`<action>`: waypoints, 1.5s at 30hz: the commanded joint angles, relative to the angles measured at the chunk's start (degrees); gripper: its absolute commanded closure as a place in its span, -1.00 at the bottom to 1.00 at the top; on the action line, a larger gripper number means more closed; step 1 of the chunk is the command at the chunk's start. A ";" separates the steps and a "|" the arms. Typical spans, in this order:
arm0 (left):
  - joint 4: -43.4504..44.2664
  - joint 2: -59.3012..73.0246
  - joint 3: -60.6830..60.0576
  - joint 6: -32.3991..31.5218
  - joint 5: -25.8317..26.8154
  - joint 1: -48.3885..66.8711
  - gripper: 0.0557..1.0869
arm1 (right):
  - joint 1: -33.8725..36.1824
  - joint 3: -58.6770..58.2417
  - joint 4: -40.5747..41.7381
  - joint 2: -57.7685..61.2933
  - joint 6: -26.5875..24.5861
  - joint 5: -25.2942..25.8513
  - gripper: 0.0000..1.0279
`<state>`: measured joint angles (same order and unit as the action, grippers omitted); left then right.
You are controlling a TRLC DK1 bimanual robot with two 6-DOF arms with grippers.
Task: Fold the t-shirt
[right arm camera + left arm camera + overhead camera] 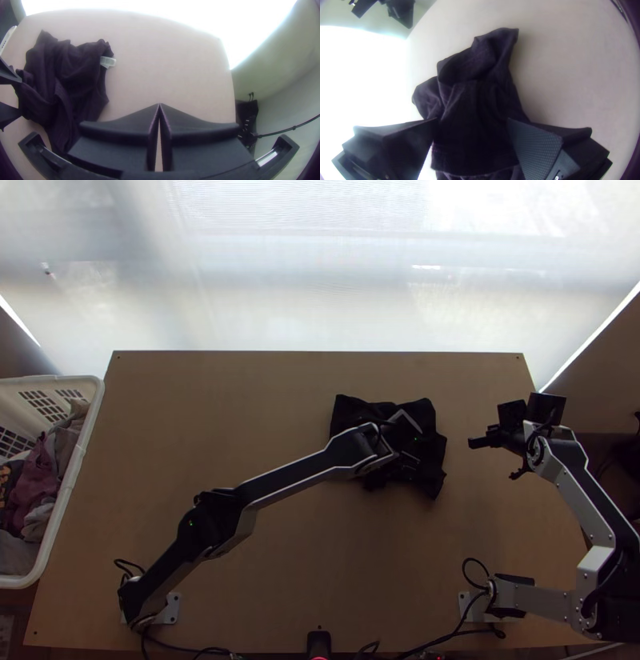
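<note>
Closest to me, at the near edge of the light wooden table (240, 388), sits a small black device (319, 646), with the arms' bases off to either side of it. Farther in, the left arm (292, 476) stretches across the middle, and its gripper (473, 121) is over the t-shirt (71, 71) with its fingers spread wide and dark cloth between them; I can't tell whether they touch it. The shirt lies bunched on the table right of centre, creased and overlapping itself, a pale tag (108, 61) poking out at one edge. Off beyond its right side waits the right gripper (159, 105), pressed together on nothing. To my eye the job now is opening the shirt out, not folding yet. I'd have the left fingers take a single layer near an outer edge, since a pinch through the middle would likely lift the whole wad. The right ought to part its fingers and take another edge, perhaps by that tag, which may mark a collar or seam. Then draw both apart low and slowly, so the fabric slides flat rather than twisting, well short of the bright window (320, 284) behind
</note>
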<state>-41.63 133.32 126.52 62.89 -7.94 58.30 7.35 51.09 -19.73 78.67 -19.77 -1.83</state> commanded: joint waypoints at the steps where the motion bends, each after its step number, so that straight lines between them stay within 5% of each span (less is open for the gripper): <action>1: -4.34 -4.82 0.04 -4.09 0.30 -1.09 -0.92 | -0.59 -0.11 -0.93 -1.42 -0.01 0.16 0.95; 7: -6.89 -10.71 0.13 -22.38 0.56 -5.39 -0.92 | -4.37 -1.08 -1.98 -3.62 0.70 0.07 0.95; 11: -12.51 -12.82 -1.89 -41.71 6.54 -12.07 -0.74 | -10.61 -0.82 -2.77 -4.58 1.66 0.16 0.95; 14: -10.84 -15.46 -8.83 -49.09 9.70 -14.71 -0.71 | -14.91 0.85 -3.13 -4.05 2.46 0.16 0.95; 17: -10.84 -15.37 -12.88 -52.43 11.81 -16.73 -0.60 | -17.73 4.10 -4.36 -1.86 3.86 0.16 0.95; 19: -11.11 -15.10 -16.04 -53.23 15.68 -18.14 -0.31 | -19.40 6.39 -5.67 -0.54 4.30 0.07 0.95; 22: -12.87 -14.49 -19.20 -54.37 18.93 -19.54 -0.21 | -22.21 9.99 -8.40 1.39 5.27 -0.46 0.95; 26: -12.95 -12.99 -21.31 -58.15 26.84 -20.86 0.21 | -27.48 13.33 -11.12 2.62 6.67 -1.78 0.95; 38: -10.76 -6.05 -19.20 -62.01 29.57 -19.46 0.22 | -34.78 15.62 -13.23 7.90 8.96 -4.68 0.95; 45: -9.26 -5.52 -19.82 -61.75 24.47 -20.25 0.22 | -35.39 16.32 -11.21 12.91 10.10 -5.47 0.95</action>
<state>-52.31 126.63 107.22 1.48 19.64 38.87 -26.76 66.37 -32.21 87.26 -10.63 -6.42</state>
